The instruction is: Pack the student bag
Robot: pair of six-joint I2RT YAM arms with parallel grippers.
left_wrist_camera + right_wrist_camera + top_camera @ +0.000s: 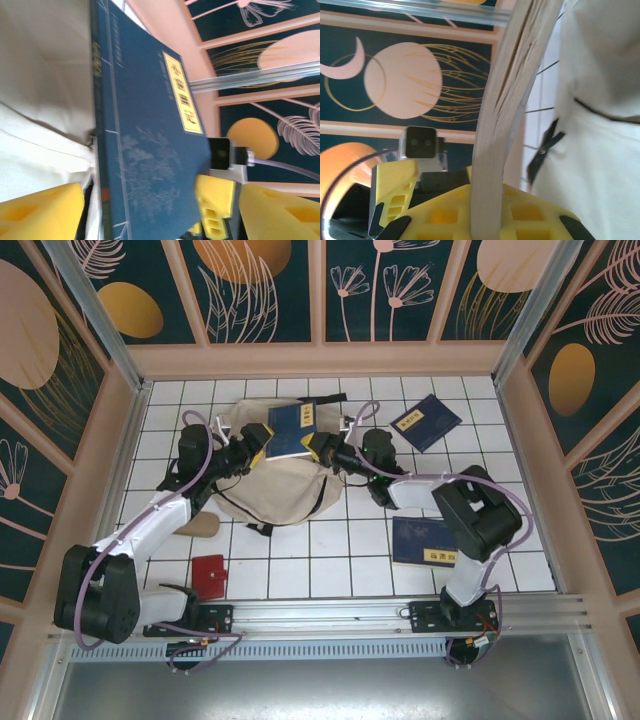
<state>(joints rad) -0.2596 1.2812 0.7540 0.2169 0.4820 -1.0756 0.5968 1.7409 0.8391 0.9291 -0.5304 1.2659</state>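
Clamped between the fingers of the right gripper (485,202), the page edge of a navy book (502,100); astride that book's opposite side, spread wide apart, the left gripper (160,215); just beneath and beyond both, the beige student bag (275,495).

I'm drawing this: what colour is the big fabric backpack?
The soft fabric backpack is cream; top external view.

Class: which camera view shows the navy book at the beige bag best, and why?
Left wrist: the navy book shows its cover and yellow label large and close. Top external shows it small, over the student bag. Right wrist shows its page edges, end-on.
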